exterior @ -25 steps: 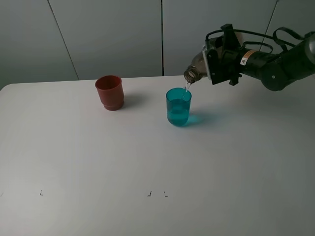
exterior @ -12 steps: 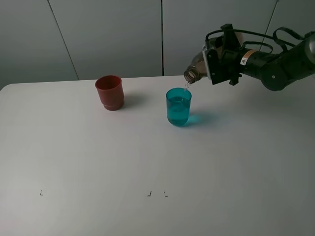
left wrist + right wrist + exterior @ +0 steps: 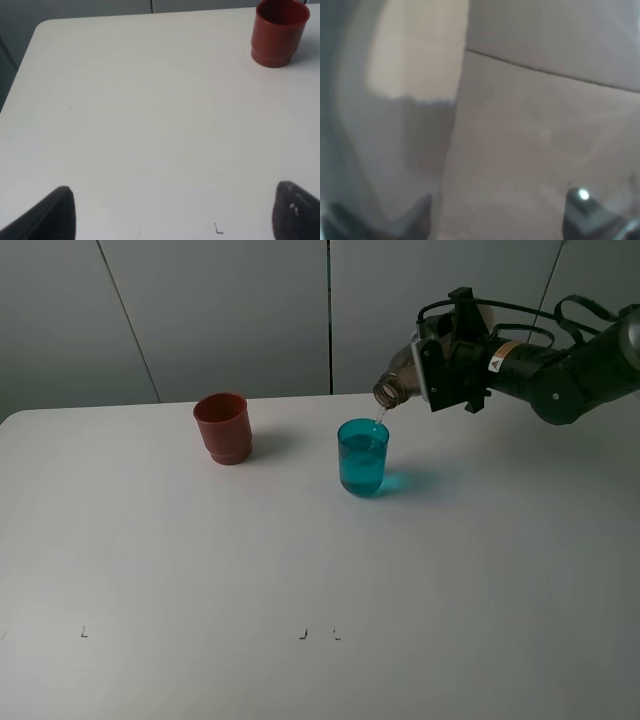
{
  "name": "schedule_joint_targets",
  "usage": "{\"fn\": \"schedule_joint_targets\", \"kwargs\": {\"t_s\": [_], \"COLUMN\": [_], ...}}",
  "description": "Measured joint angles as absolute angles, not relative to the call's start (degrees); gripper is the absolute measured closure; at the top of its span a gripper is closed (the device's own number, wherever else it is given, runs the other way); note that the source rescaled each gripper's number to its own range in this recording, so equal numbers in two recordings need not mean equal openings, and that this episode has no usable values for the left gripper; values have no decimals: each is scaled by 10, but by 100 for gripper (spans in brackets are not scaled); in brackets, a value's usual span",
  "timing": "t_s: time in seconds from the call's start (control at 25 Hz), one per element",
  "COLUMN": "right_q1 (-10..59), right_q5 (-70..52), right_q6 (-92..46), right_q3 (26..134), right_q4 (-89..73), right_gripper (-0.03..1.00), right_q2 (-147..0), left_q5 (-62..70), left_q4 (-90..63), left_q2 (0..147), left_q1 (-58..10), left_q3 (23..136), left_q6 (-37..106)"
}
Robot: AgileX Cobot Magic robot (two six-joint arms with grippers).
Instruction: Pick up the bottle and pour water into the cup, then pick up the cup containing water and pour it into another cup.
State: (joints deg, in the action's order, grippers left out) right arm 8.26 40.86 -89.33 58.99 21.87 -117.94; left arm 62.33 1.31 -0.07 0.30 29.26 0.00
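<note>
Here, in the high exterior view, the right gripper [image 3: 437, 372] is clamped around the body of the bottle [image 3: 398, 378], which it holds tipped well past level in the air above the white table [image 3: 300, 560]. The bottle's neck juts out beyond the gripper and slants down, and a thin stream of water [image 3: 381, 419] runs from its mouth into the teal cup [image 3: 363, 457]. That cup stands upright just below and ahead of the gripper and is partly filled. The red cup [image 3: 222, 428] stands upright well beyond the teal one, farther still from the right gripper.

In the left wrist view, the left gripper [image 3: 175, 217] is spread wide with nothing between its fingertips [image 3: 56, 215], poised over bare table. The red cup [image 3: 277, 32] stands well ahead of it and off to one side, clear of the jaws. A small dark mark [image 3: 218, 229] lies on the table close under the gripper.

In the right wrist view, blurred throughout, the smoky see-through wall of the bottle [image 3: 510, 150] fills nearly everything ahead of the right gripper [image 3: 500, 220], pressed between its dark fingertips [image 3: 585, 215]. Neither cup can be made out.
</note>
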Motion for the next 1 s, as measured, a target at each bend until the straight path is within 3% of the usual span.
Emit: {"fn": "schedule_joint_targets", "kwargs": {"t_s": [1.0], "right_q1": [87], "right_q5": [404], "right_q6": [-708], "right_q3": [590], "right_q4": [245], "right_gripper": [97], "right_q2": [-1179], "left_q5": [623], "left_q4": [13], "left_q2": [-1], "left_q1": [3], "left_q3": [293], "left_q6": [0]}}
